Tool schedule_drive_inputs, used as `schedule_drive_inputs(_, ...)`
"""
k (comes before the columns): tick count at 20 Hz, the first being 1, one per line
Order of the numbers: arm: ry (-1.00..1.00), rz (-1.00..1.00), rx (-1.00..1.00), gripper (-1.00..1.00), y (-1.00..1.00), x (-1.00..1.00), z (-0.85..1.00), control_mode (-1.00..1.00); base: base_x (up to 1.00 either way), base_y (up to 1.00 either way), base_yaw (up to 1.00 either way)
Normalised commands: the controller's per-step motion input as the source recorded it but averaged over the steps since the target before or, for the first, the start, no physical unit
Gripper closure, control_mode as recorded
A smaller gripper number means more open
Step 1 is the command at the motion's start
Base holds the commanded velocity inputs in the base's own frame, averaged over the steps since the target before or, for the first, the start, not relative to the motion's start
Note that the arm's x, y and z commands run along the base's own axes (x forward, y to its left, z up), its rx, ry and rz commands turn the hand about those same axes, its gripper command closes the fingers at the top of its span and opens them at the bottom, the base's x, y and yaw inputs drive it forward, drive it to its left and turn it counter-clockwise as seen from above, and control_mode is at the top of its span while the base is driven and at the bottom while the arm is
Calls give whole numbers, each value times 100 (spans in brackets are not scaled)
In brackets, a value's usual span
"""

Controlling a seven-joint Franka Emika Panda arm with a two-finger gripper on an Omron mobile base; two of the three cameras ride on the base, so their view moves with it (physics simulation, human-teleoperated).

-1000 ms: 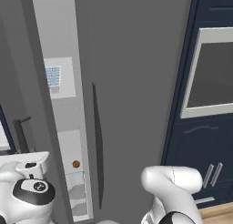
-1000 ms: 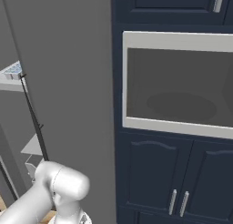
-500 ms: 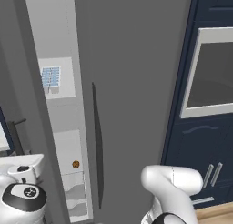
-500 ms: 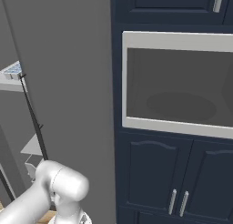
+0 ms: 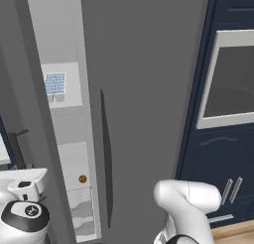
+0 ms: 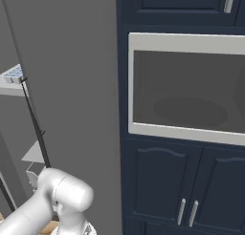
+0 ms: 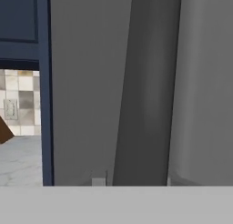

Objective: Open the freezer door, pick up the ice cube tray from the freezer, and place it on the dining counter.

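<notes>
A: Light is flat and even, with no visible lamp; the freezer door reads as one smooth dark grey, without glare.

B: Beside that door, the freezer interior is paler, with soft shading under its shelves (no hard-edged shadows).

A: Right of the door, the oven window shows a dull oval turntable inside. The hand view is slightly soft; the edges look undistorted.

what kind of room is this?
Looks like a rendered kitchen: tall grey freezer standing open with an ice cube tray on a shelf, beside navy cabinets around a built-in oven.
</notes>
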Motion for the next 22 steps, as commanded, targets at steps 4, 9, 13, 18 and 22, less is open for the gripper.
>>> schedule_drive_inputs(4,0,0,0,-100,0,0,0,-100,0,0,0)
schedule_drive_inputs(9,0,0,0,-100,0,0,0,-100,0,0,0)
schedule_drive_inputs(13,0,0,0,-100,0,0,0,-100,0,0,0)
schedule_drive_inputs(18,0,0,0,-100,0,-1,0,-100,0,0,0)
schedule_drive_inputs(22,0,0,0,-100,1,-31,0,-100,0,0,0)
